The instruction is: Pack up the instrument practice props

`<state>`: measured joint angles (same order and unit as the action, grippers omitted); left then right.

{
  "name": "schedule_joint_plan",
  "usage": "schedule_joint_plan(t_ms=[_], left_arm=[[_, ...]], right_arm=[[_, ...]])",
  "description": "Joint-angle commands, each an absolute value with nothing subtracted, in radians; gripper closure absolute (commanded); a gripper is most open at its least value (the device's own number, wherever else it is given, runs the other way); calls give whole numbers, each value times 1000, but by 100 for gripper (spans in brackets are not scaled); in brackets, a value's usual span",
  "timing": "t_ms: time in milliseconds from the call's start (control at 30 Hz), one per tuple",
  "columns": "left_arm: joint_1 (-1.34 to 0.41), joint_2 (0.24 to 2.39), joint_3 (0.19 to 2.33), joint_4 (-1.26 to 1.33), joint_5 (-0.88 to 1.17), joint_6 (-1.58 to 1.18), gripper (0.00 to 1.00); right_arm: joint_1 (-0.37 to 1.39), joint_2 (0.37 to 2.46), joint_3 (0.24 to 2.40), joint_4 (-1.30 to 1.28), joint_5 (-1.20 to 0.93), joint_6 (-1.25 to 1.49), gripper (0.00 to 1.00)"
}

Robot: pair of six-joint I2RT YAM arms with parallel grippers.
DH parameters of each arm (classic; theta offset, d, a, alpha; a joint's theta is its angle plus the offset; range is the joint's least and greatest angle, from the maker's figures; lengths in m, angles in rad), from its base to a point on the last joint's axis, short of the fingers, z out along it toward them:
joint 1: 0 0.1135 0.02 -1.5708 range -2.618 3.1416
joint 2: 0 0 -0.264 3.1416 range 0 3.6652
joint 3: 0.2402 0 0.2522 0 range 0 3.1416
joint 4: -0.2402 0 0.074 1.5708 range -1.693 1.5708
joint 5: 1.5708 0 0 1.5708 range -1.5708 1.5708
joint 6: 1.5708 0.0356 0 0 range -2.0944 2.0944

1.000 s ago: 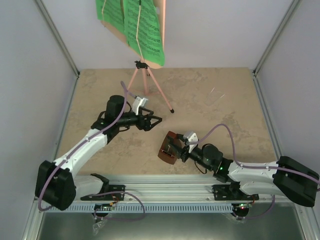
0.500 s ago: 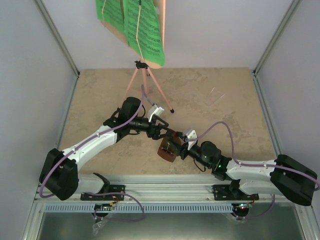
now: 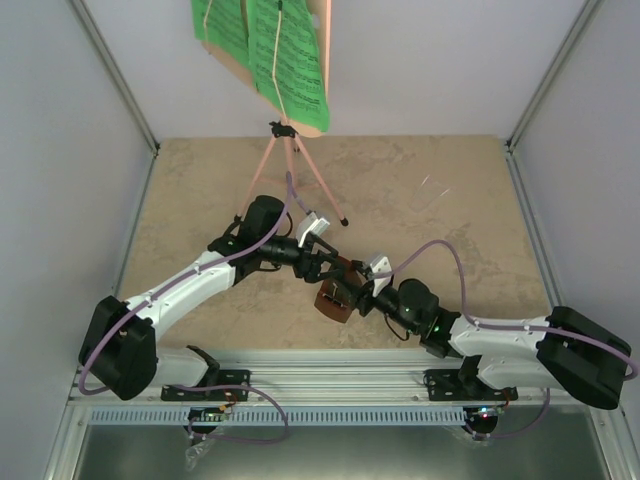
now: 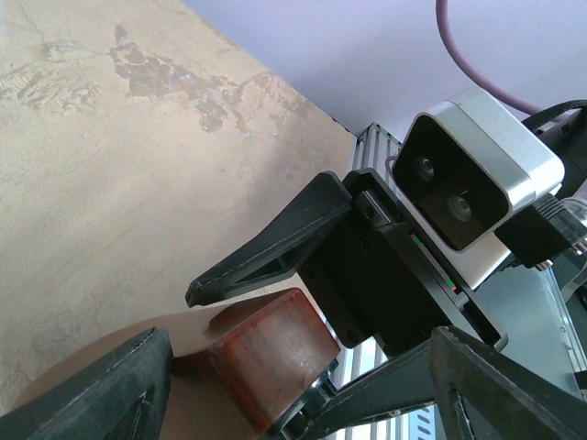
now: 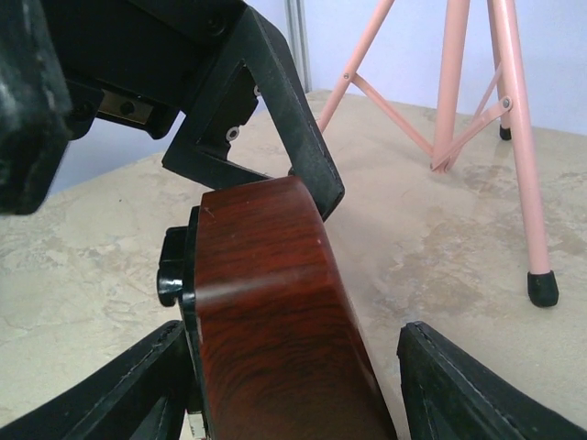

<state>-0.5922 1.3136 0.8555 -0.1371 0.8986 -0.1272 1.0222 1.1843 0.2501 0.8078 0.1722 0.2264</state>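
the wooden metronome (image 5: 266,321) is at the front middle of the table (image 3: 450,250), between both grippers. the right gripper (image 5: 293,367) has its jaws apart around it (a gap shows at one finger). the left gripper (image 4: 298,371) also stands wide apart. the green pages (image 3: 285,60) on the pink music stand (image 3: 290,165) carry printed notes, too small to read.
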Motion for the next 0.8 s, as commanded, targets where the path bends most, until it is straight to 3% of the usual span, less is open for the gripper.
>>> schedule_joint_plan(t_ms=[0, 200, 367, 433, 767], left_arm=[[-606, 1321, 880, -158, 928, -108, 21], [-607, 1307, 883, -165, 898, -99, 20], [-606, 1261, 879, -179, 785, -82, 15], [-606, 1234, 869, -170, 753, -81, 13], [-606, 1138, 832, -133, 619, -89, 8]], right_arm=[[1004, 1205, 267, 751, 220, 219, 37], [1002, 1200, 283, 733, 221, 212, 30], [1002, 1178, 284, 709, 208, 206, 7], [1002, 1152, 283, 690, 195, 203, 3], [1000, 844, 290, 476, 141, 157, 2]])
